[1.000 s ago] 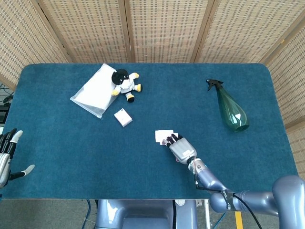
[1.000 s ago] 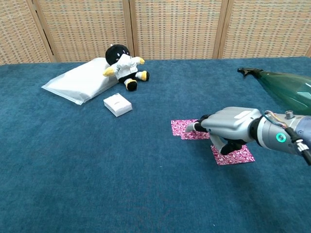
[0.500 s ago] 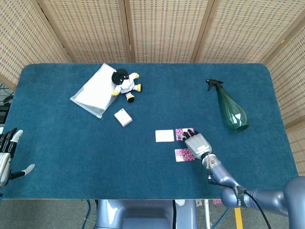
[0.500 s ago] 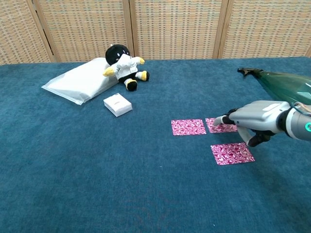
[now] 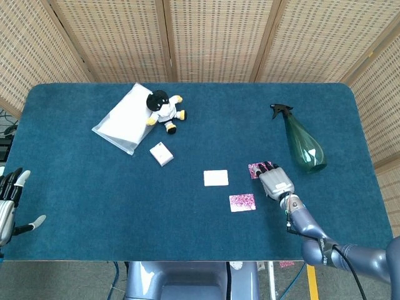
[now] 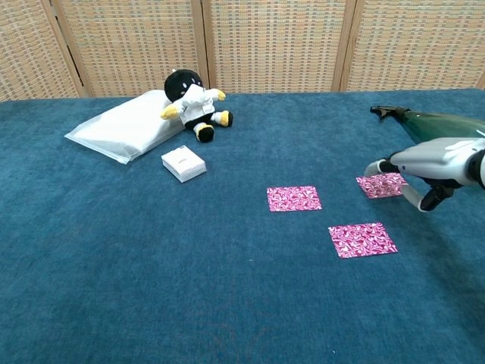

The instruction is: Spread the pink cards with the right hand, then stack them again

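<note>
Three pink patterned cards lie apart on the blue table. One card sits in the middle and looks white from above. A second card lies nearer the front. The third card is furthest right, and my right hand is opening to let go of that card. My left hand rests at the table's left edge, fingers apart, holding nothing.
A green spray bottle lies just right of the right hand. At the back left are a plush toy, a white bag and a small white box.
My right hand has slid to the right, dragging one card away from the others. The cards that overlapped under the hand now lie as three separate cards. The left hand has not moved.
</note>
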Controlling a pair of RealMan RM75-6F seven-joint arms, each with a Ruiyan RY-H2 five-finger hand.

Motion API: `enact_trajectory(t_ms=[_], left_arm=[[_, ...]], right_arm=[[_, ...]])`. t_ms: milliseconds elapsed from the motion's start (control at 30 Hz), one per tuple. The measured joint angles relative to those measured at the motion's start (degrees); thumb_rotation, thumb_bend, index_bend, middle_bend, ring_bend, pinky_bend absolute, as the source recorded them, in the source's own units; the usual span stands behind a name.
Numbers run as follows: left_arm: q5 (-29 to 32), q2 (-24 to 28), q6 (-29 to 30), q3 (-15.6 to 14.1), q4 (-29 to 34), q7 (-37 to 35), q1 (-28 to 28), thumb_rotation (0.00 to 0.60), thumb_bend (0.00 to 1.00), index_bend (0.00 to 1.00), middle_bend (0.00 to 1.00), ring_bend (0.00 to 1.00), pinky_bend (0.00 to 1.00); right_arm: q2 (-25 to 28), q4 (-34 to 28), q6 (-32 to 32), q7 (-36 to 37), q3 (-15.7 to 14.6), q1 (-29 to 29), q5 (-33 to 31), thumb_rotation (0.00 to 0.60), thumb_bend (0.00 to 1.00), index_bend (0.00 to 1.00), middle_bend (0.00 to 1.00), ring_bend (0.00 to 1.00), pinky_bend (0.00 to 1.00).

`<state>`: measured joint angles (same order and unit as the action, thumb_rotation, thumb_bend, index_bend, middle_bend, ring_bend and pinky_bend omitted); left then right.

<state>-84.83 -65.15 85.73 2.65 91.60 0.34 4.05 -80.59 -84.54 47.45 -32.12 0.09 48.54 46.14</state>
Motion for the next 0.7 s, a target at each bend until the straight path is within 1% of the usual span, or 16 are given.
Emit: enact_trajectory(t_ms=[67, 133, 233, 267, 367, 433, 600, 633, 700], left_arm=[[0.02, 0.05, -0.10, -0.02, 0.00, 0.05, 0.03, 0.600, 0.00, 0.00, 0.00, 0.00, 0.00], [0.06, 0.11, -0.22, -0.04, 0.05, 0.12, 0.06, 0.600, 0.00, 0.00, 0.00, 0.00, 0.00], [0.16, 0.29, -0.53, -0.07, 0.19, 0.04, 0.15, 0.600, 0.00, 0.00, 0.00, 0.00, 0.00], [0.18, 0.35, -0.62, -0.08, 0.23, 0.00, 0.19, 0.600, 0.00, 0.00, 0.00, 0.00, 0.00], [0.19, 0.57, -0.94, -0.16, 0.26, -0.23, 0.29, 0.600, 0.00, 0.00, 0.00, 0.00, 0.00], [0.16, 0.71, -1.09, -0.21, 0.25, -0.39, 0.35, 0.600, 0.00, 0.00, 0.00, 0.00, 0.00], [0.19, 0.86, -1.31, -0.23, 0.18, -0.91, 0.44, 0.600, 0.00, 0.00, 0.00, 0.00, 0.00], [0.18, 0.89, -1.34, -0.24, 0.16, -1.06, 0.45, 0.600, 0.00, 0.00, 0.00, 0.00, 0.00], [0.13, 0.97, -1.41, -0.28, 0.10, -1.34, 0.48, 0.600, 0.00, 0.00, 0.00, 0.00, 0.00]], right_arm=[[0.12, -0.61, 1.81, 1.27, 0.95, -0.36, 2.02, 0.600, 0.00, 0.09, 0.00, 0.00, 0.03], [0.12, -1.47, 3.89, 3.06, 2.57, -0.68, 3.91, 0.600, 0.00, 0.12, 0.00, 0.00, 0.02], [-0.64, -2.52, 5.11, 4.04, 5.43, -0.37, 4.03, 0.600, 0.00, 0.16, 0.00, 0.00, 0.02], [-1.23, -2.67, 5.35, 3.81, 6.20, -0.07, 3.45, 0.600, 0.00, 0.17, 0.00, 0.00, 0.02], [-2.84, -2.50, 5.68, 2.07, 6.93, 0.83, 1.04, 0.600, 0.00, 0.18, 0.00, 0.00, 0.02], [-4.52, -2.07, 5.83, 0.43, 7.48, 1.64, -1.74, 0.600, 0.00, 0.19, 0.00, 0.00, 0.02], [-9.37, -0.53, 5.91, -3.42, 8.94, 4.09, -9.35, 0.600, 0.05, 0.27, 0.00, 0.00, 0.02], [-10.35, -0.10, 5.94, -4.20, 9.14, 4.62, -10.41, 0.600, 0.05, 0.28, 0.00, 0.00, 0.02], [-12.35, 1.27, 6.05, -5.91, 9.49, 5.78, -12.34, 0.600, 0.10, 0.28, 0.00, 0.00, 0.02]])
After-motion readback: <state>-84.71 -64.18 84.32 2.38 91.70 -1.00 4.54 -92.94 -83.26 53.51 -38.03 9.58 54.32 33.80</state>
